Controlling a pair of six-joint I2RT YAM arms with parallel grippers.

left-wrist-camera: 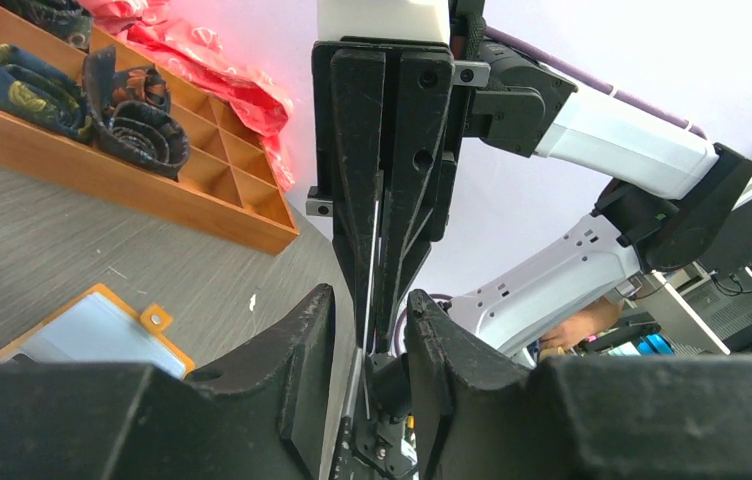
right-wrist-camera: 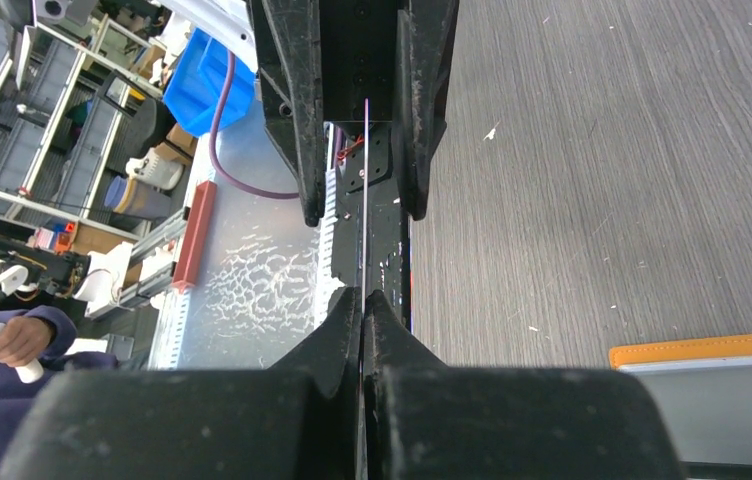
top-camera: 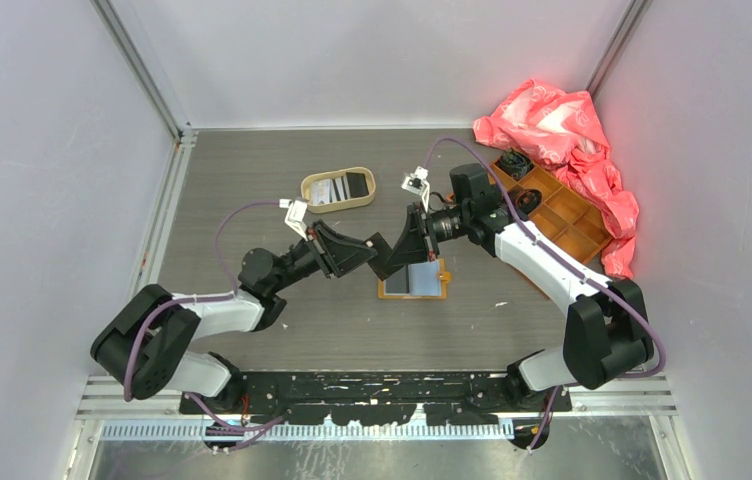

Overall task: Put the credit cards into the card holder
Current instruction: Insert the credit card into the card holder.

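Closest in, fingers [right-wrist-camera: 332, 345] of the rt gripper [right-wrist-camera: 364, 305] sit pressed together at 6 o'clock of the rt wrist view, pinching one credit card [right-wrist-camera: 365, 260] seen edge-on as a hairline; colour can't be told. At 12 o'clock the lt gripper [right-wrist-camera: 362, 215] faces it, fingers spread either side of the card's free end, apparently not touching it. Reads as a mid-air handover: rt holding, lt not yet clamped. From above, the card holder [top-camera: 414, 296] lies open on the table [top-camera: 252, 180] at approx 4 o'clock of the meeting point, near it, w/ a pale card [top-camera: 412, 278] on its inside face. An oval tray [top-camera: 304, 188] at 11 o'clock holds a striped card [top-camera: 322, 190] and a black one [top-camera: 356, 184]; compartmented box [top-camera: 562, 225] and pink bag [top-camera: 552, 125] sit at 2 o'clock, close together. Risks, imo: rt lets go before lt bites, so the card drops flat on the table, hard to re-pick. Both clamp and pull off-line, so the thin card bends or twists. Lt closing off-centre shoves it sideways, skewed for the slot.
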